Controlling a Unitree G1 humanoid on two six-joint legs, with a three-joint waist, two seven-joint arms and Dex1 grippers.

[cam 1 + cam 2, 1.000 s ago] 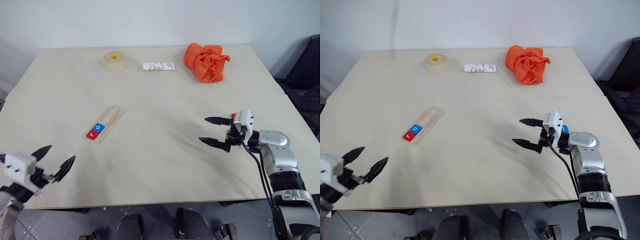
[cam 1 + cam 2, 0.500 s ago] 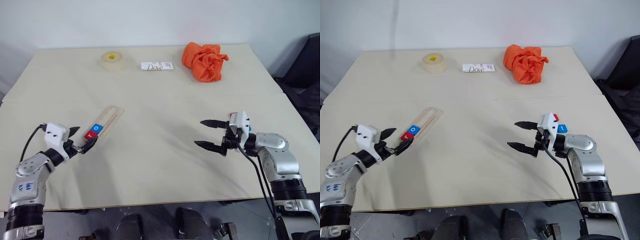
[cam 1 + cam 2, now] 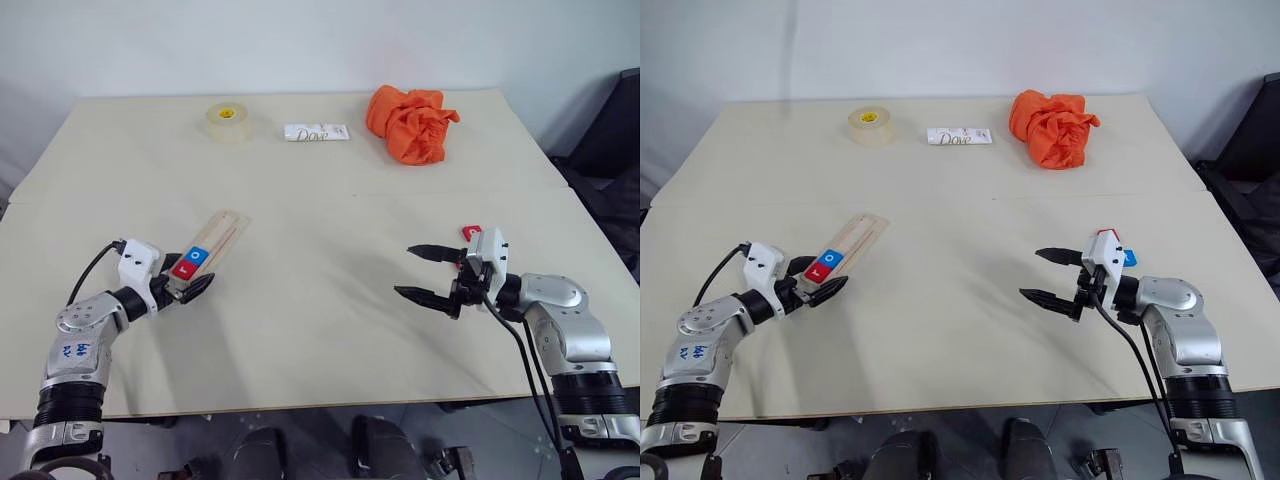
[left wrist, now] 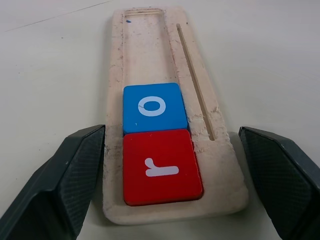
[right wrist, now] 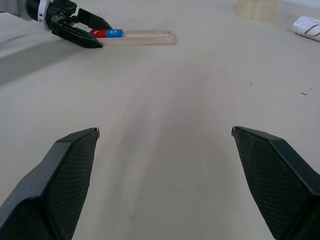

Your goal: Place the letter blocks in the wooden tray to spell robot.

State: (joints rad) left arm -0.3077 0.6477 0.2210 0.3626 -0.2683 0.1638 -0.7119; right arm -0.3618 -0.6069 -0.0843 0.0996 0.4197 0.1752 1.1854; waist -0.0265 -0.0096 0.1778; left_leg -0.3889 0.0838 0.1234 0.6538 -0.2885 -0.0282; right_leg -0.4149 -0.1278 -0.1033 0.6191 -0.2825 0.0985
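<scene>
The wooden tray (image 3: 218,238) lies slanted on the left half of the table. A red "r" block (image 4: 161,167) sits at its near end, with a blue "o" block (image 4: 154,107) right behind it in the groove. My left gripper (image 3: 185,280) is open, one finger on each side of the tray's near end, a small gap on both sides. My right gripper (image 3: 420,272) hovers open and empty over bare table on the right. Behind it a red block (image 3: 470,232) and a blue block (image 3: 1128,258) peek out, mostly hidden by the hand.
A tape roll (image 3: 228,120), a white Dove packet (image 3: 317,132) and a crumpled orange cloth (image 3: 412,122) lie along the far edge. A wide stretch of table separates the two grippers.
My left arm has swung in from the table's front left corner up to the tray's near end, fingers now straddling it. The right gripper has stayed about where it was.
</scene>
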